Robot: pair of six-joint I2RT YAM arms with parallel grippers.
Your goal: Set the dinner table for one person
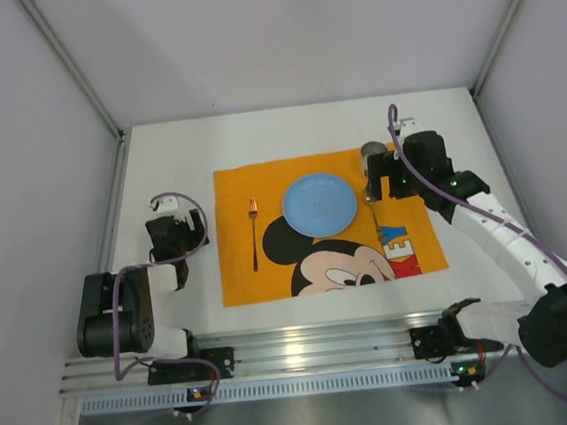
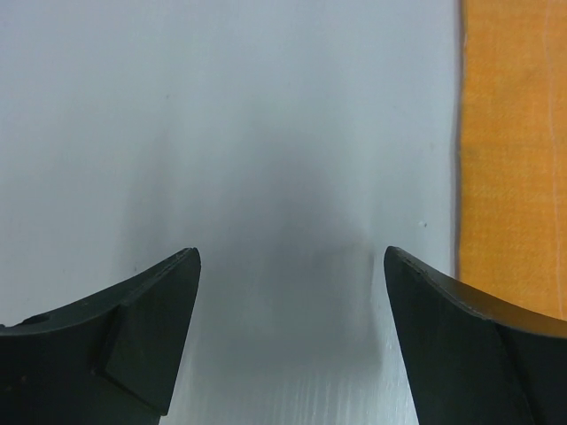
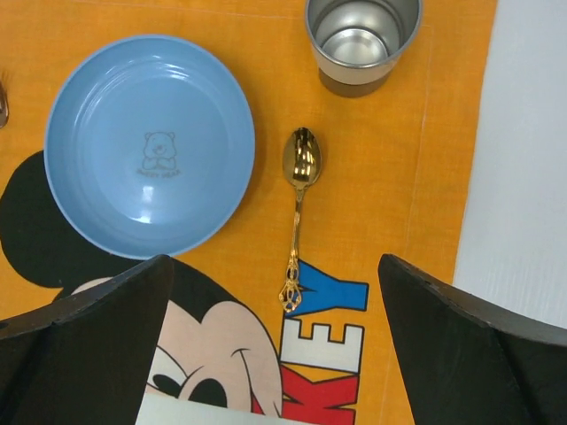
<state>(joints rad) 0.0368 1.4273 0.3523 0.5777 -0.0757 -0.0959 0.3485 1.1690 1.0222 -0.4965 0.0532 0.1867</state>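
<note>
The white dinner table (image 1: pixel 168 163) carries an orange Mickey Mouse mat (image 1: pixel 245 276). On the mat lie a blue plate (image 1: pixel 319 205), a gold fork (image 1: pixel 253 233) left of it, a gold spoon (image 1: pixel 375 219) right of it and a steel cup (image 1: pixel 372 153) at the mat's far right corner. The right wrist view shows the plate (image 3: pixel 149 146), spoon (image 3: pixel 297 212) and cup (image 3: pixel 361 40). My right gripper (image 3: pixel 275 274) is open and empty above the spoon. My left gripper (image 2: pixel 291 257) is open and empty over bare table, left of the mat's edge (image 2: pixel 509 150).
A ribbed aluminium rail (image 1: pixel 307 356) runs along the near edge by the arm bases. Grey walls with metal posts enclose the table on the left, back and right.
</note>
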